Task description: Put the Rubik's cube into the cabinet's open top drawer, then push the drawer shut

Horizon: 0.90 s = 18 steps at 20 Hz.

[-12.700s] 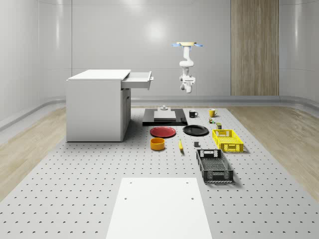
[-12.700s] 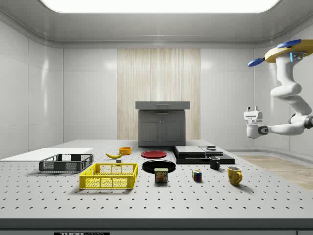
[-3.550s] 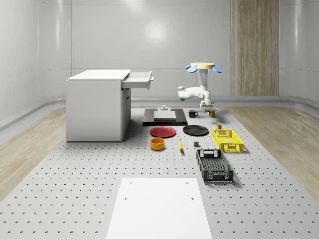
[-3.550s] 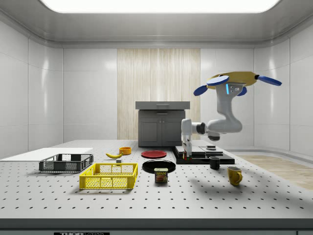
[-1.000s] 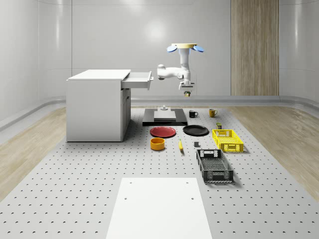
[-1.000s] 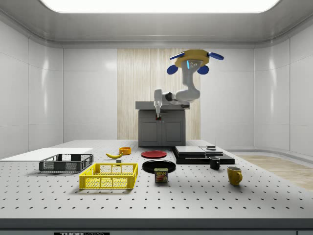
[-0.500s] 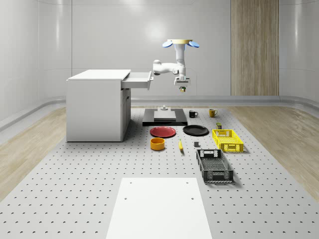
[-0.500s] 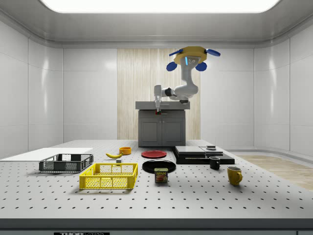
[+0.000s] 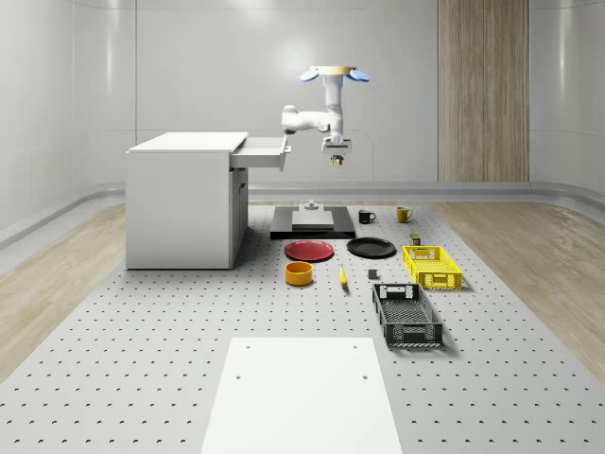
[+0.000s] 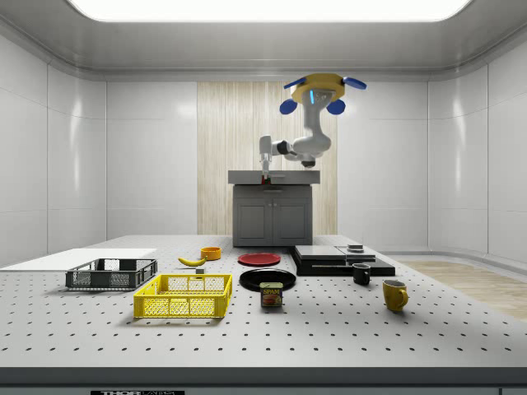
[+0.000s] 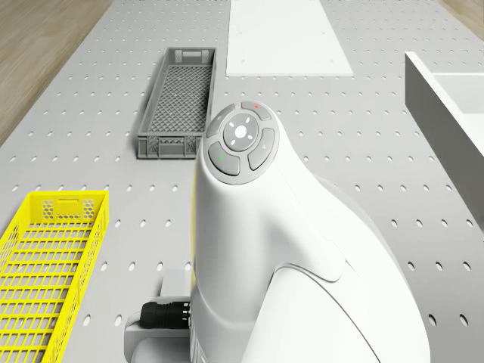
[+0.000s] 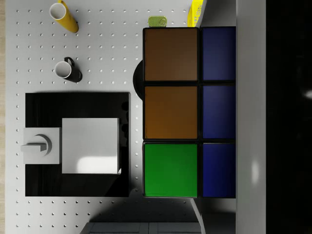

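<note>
The Rubik's cube [image 9: 336, 161] hangs in the air with my gripper [image 9: 336, 155] shut on it. In the wrist view the cube [image 12: 190, 112] shows orange, green and blue tiles, with a grey finger [image 12: 251, 117] pressed against its side. The drone [image 9: 333, 73] hovers above the black platform, to the whole-scene view's right of the white cabinet [image 9: 184, 199]. The cabinet's top drawer [image 9: 265, 151] stands open. My gripper [image 10: 265, 169] is at about drawer height, a short gap away from the drawer front. In the side view the cube [image 10: 265, 177] hangs in front of the drawer [image 10: 273, 176].
Below lie a black platform [image 9: 313, 227] with a white block, a black mug [image 9: 366, 217], a yellow mug [image 9: 402, 215], red plate [image 9: 310, 251], black plate [image 9: 371, 248], orange bowl [image 9: 300, 273], yellow crate [image 9: 432, 267] and grey crate [image 9: 406, 316]. A white mat [image 9: 302, 395] lies at the front.
The drone and arm have moved toward the whole-scene view's left and slightly higher, carrying the cube closer to the open drawer. The drawer and table objects have stayed put.
</note>
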Motion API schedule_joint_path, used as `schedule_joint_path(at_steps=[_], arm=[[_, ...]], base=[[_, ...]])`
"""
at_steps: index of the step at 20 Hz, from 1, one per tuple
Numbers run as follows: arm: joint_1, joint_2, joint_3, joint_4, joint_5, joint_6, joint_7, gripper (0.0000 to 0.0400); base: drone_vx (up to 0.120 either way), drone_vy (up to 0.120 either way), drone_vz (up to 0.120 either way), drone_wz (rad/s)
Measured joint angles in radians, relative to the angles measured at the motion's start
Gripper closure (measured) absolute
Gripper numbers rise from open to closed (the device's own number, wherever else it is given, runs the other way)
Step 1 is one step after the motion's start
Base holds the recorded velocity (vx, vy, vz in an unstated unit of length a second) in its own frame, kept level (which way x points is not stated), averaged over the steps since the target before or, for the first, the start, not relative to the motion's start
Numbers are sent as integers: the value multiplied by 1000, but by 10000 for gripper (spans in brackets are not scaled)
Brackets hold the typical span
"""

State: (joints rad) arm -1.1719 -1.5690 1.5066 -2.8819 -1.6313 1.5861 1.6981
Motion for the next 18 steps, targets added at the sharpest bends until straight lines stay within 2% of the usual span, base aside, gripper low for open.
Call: schedule_joint_path(at_steps=[18], arm=[[-1, -17, 2, 0, 7, 16, 1, 75]], base=[[0, -120, 120, 0]])
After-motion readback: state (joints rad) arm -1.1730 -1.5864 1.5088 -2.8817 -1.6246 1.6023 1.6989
